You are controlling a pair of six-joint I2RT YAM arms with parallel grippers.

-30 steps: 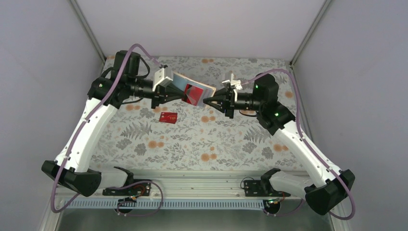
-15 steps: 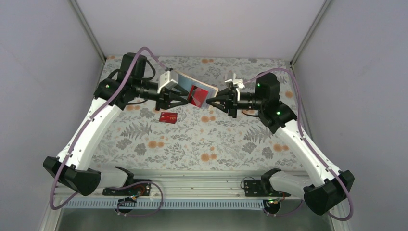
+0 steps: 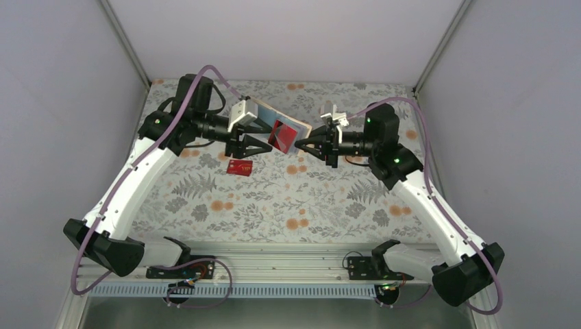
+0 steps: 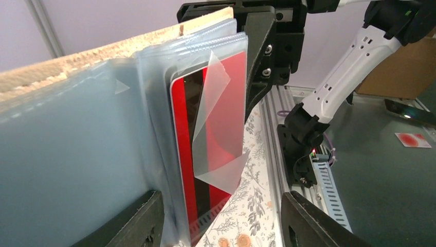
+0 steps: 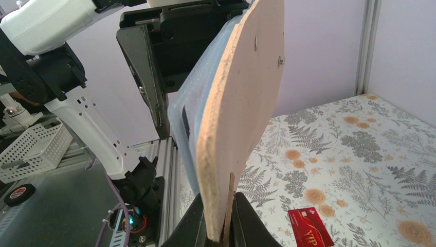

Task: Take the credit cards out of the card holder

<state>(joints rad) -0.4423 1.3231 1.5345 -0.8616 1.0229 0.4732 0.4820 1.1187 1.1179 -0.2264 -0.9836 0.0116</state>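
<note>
The card holder [image 3: 268,122] is hanging in the air in the upper middle of the top view, raised off the flowered table [image 3: 308,199] between the two arms. It is standing on edge, with its tan outside facing the back of the frame and its pale blue-grey inside facing the left arm.

The right claw [image 5: 218,226] is pinching the holder's tan edge. In the right wrist view its two fingers are pressing tightly together on that edge at the bottom centre, and the tan panel is rising up the middle of the frame.

The left claw [image 3: 264,145] is standing open and gripping nothing. In the left wrist view its two black fingers are showing at the lower left and lower right, well apart. The holder's clear sleeves and a red card [image 4: 236,82] are sitting between them. That card is showing a black stripe down its length and is sticking out of a sleeve, with a clear flap bending across its face. A gap is showing between the card and the finger at the lower right. Whether the other finger is touching the sleeves cannot be told.

Another red card [image 3: 240,166] is lying flat on the table, just below the left claw in the top view.
</note>
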